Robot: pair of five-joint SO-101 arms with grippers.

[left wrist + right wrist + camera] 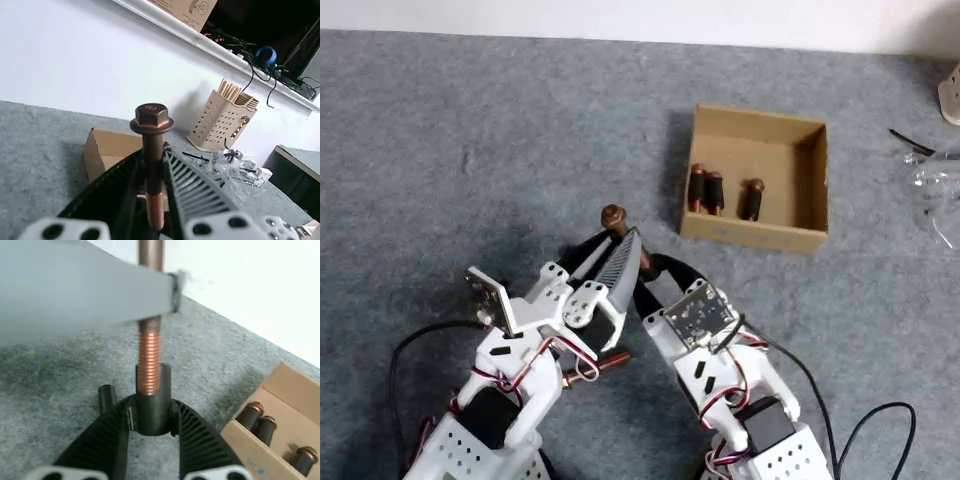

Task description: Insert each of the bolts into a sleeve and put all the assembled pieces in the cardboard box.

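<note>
On the grey, felt-like desk (470,150), an open brown cardboard box (750,236) holds three assembled dark sleeve-and-bolt pieces (716,190). A spare copper bolt (592,367) lies under the left arm, and a loose short black sleeve (106,397) stands nearby. The left jaws clamp a copper hex-head bolt (152,150) by its shank. Its threaded end has not yet entered the black tubular sleeve (150,410) gripped in the right jaws.

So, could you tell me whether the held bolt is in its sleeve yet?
Not yet: the bolt tip is still outside the sleeve in the right gripper, thread showing above.
</note>
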